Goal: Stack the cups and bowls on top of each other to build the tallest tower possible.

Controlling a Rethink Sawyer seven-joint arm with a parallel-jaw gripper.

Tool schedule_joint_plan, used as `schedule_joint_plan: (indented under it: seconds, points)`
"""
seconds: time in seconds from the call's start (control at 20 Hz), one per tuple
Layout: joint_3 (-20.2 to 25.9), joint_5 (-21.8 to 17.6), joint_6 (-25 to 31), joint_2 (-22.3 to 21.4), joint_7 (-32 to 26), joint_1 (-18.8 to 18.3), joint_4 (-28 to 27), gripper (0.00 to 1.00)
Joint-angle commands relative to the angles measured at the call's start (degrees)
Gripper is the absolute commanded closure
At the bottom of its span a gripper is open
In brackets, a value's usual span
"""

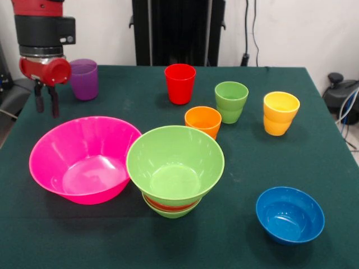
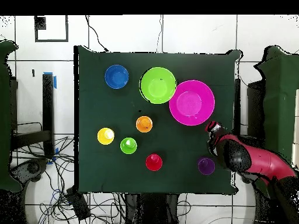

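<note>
Two black fingers (image 1: pixel 54 101) of the gripper (image 1: pixel 46 102) are hanging slightly parted, grasping nothing, near the table's (image 1: pixel 247 151) left edge. Rightward, pink bowl (image 1: pixel 84 158) is touching the tower (image 1: pixel 174 170); only the front view is showing its red-orange band.

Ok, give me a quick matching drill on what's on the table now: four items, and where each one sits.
Items:
1. purple cup
2. large green bowl
3. blue bowl
4. orange cup

Places:
A. alone, apart from everything else
B. just behind the large green bowl in the front view
C. next to the gripper
D. stacked on smaller bowls, beside the pink bowl

Pairs: 1-C, 2-D, 3-A, 4-B
</note>
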Motion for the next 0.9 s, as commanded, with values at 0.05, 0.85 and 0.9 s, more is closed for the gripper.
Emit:
schedule_joint_plan:
  seconds: [0.05, 0.85, 0.9]
  points:
    - [6.6, 3.3, 8.6, -3.3, -5.3, -0.4, 4.2, 0.00]
    - [10.6, 6.2, 9.7, -3.8, -4.9, -2.8, 4.6, 0.00]
    - [11.1, 6.3, 9.7, -3.7, -5.1, -3.0, 4.5, 0.00]
